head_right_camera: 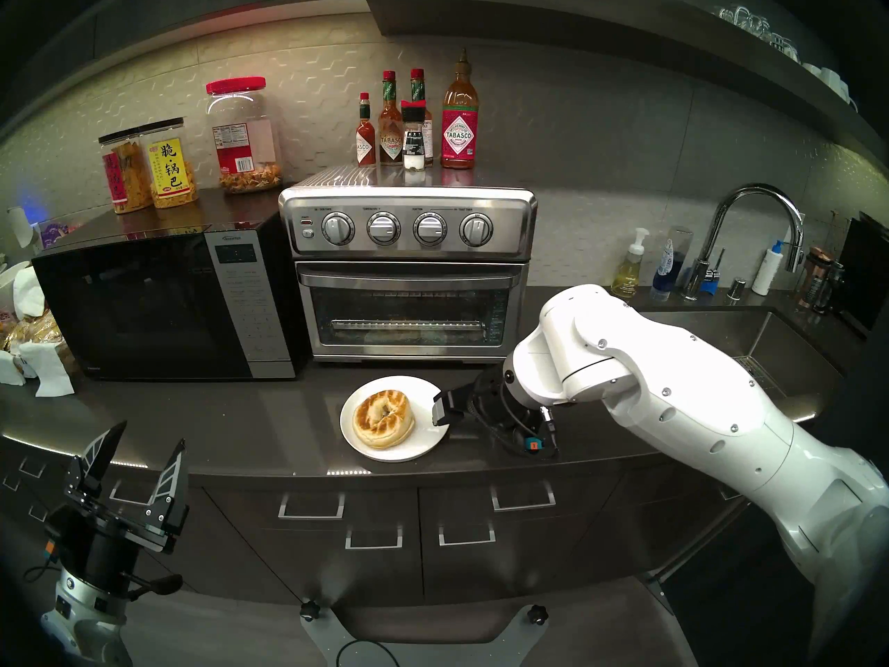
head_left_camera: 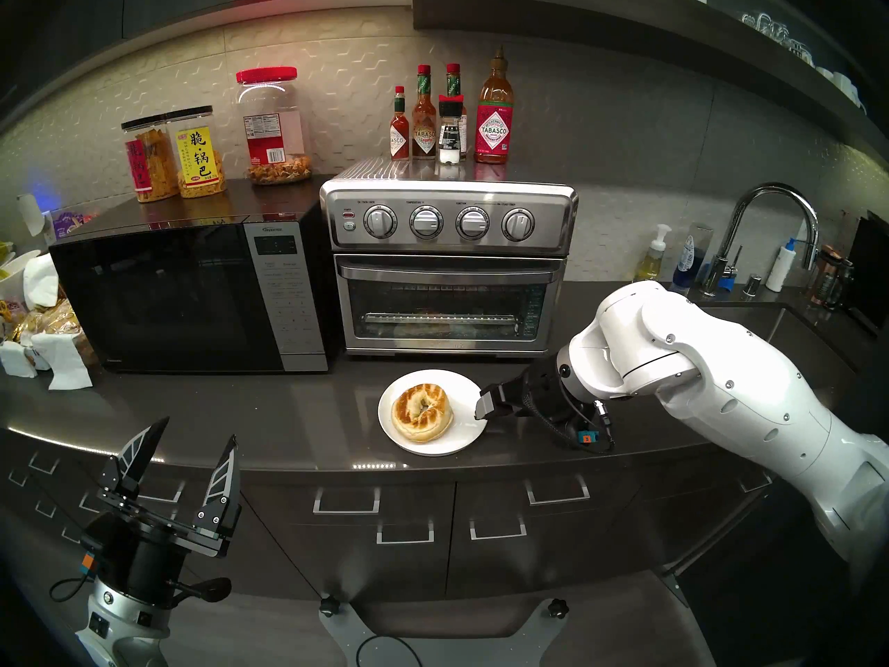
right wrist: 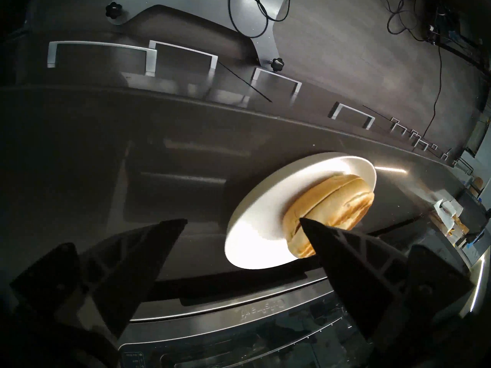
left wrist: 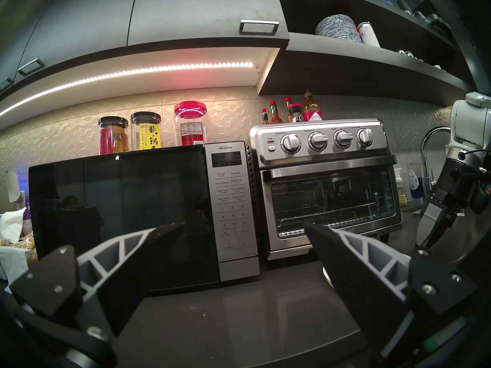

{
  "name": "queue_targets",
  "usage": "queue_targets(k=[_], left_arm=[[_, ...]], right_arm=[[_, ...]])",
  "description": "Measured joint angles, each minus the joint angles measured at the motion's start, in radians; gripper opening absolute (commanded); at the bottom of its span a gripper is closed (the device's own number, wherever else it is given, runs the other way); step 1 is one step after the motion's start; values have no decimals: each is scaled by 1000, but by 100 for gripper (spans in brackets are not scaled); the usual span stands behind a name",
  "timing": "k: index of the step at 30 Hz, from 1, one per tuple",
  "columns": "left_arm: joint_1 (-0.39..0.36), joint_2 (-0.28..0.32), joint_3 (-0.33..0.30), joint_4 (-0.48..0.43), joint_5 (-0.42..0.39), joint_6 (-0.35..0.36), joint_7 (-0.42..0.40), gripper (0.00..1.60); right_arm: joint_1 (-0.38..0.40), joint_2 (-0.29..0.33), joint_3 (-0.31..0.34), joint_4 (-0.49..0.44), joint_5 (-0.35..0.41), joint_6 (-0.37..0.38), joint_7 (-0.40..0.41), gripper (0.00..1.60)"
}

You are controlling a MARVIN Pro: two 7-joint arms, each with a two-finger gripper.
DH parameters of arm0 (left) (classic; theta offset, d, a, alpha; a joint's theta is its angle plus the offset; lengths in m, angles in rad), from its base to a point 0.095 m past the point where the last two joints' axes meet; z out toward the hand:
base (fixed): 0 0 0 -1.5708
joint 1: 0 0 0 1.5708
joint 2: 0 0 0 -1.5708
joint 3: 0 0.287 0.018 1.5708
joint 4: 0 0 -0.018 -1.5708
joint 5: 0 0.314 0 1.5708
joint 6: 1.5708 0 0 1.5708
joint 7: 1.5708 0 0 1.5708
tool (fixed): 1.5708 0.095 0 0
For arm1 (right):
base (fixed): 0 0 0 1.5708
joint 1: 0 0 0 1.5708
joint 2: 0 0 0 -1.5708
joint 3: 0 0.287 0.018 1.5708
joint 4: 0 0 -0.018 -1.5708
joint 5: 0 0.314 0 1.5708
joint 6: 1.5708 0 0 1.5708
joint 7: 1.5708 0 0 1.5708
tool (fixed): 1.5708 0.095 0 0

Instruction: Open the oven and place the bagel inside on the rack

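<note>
the oven [head_left_camera: 450, 261] stands on the dark counter [head_left_camera: 240, 411], far of centre, its glass door shut and the bar handle across the top of the glass. through the glass the rack [head_left_camera: 445, 320] shows as a silver rail across the cavity; something pale seems to sit around it, but glare on the glass makes that unclear. to the oven's left, almost touching it, is the black microwave [head_left_camera: 187, 295]. four sauce bottles [head_left_camera: 494, 110] and a small shaker stand on the oven's top, and three snack jars [head_left_camera: 272, 124] stand on the microwave.

the bagel [head_left_camera: 422, 412] lies flat on a white plate [head_left_camera: 462, 442] on the counter, just near of the oven's door and close to the counter's near edge. its top is toasted in golden-brown patches.

the right gripper [right wrist: 243, 221] reaches in from the right, angled down, with its tips at the plate's right rim. its jaws are spread wide and grasp nothing. in the right wrist view one finger lies in front of the bagel's side and the other over bare counter; whether any tip touches the plate or bagel cannot be told.

the left gripper [head_left_camera: 195, 432] is held at the near left, in front of the counter's edge, pointing toward the microwave, its jaws released and empty.

a sink with a curved tap [head_left_camera: 769, 228] sits at the far right.
</note>
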Motion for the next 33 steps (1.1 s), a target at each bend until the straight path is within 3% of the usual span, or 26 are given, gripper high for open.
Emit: queue_targets(k=[10, 13, 22, 25, 33], left_arm=[[0, 0, 0, 0, 0, 0, 0, 160], [0, 0, 0, 0, 0, 0, 0, 160], [0, 0, 0, 0, 0, 0, 0, 160], [0, 0, 0, 0, 0, 0, 0, 160], [0, 0, 0, 0, 0, 0, 0, 160]], right_arm=[[61, -18, -81, 3, 32, 66, 66, 160], [75, -29, -99, 3, 39, 82, 83, 143], [109, -54, -149, 3, 58, 120, 122, 125], [117, -60, -163, 4, 61, 128, 132, 131], [135, -74, -198, 8, 63, 150, 153, 129]])
